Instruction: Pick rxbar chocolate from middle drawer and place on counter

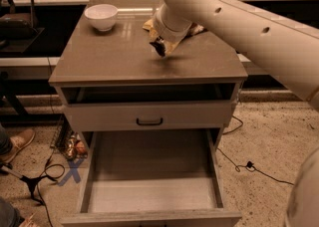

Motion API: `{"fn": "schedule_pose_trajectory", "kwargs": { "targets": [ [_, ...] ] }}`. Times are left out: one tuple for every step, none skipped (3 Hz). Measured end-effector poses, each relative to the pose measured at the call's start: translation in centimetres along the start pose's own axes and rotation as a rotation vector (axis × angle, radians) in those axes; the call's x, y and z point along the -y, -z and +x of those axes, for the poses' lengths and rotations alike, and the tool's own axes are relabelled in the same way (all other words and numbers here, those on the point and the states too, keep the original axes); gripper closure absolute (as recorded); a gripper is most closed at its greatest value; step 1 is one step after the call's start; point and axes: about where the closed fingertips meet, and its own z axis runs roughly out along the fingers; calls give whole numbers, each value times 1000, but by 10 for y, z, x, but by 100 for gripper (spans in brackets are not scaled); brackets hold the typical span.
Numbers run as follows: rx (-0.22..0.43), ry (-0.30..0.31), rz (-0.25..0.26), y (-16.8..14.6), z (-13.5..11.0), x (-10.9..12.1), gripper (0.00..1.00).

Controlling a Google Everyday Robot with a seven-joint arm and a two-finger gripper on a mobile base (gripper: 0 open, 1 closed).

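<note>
The robot's pale cream arm (224,17) reaches in from the upper right and bends down over the smooth, slightly glossy grey-brown counter surface (114,56) that tops the grey drawer cabinet. Its gripper (160,47) hangs just above the middle of the surface, opening to let go of the small flat chocolate rxbar in its dark wrapper (159,50), whose lower end points at the slab; I cannot tell whether it touches. Just behind the gripper lies a crinkled yellow-brown chip bag (148,24), partly hidden by the wrist. A round white bowl (101,16) stands at the far left corner, well apart, showing only its white inside. Below a shut grey drawer front with a black handle (149,116), the wide, shallow grey middle drawer (149,171) stands pulled out, showing only its pale floor.
</note>
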Motion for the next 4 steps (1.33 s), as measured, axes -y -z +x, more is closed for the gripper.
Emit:
{"fn": "schedule_pose_trajectory", "kwargs": {
  "targets": [
    [24,49,-45,-12,-8,4,51],
    [49,81,-79,-20,-14,5,28],
    [68,98,-103,-24,-17,5,4],
    [77,97,-111,-23,-16,5,0]
  ]
}}
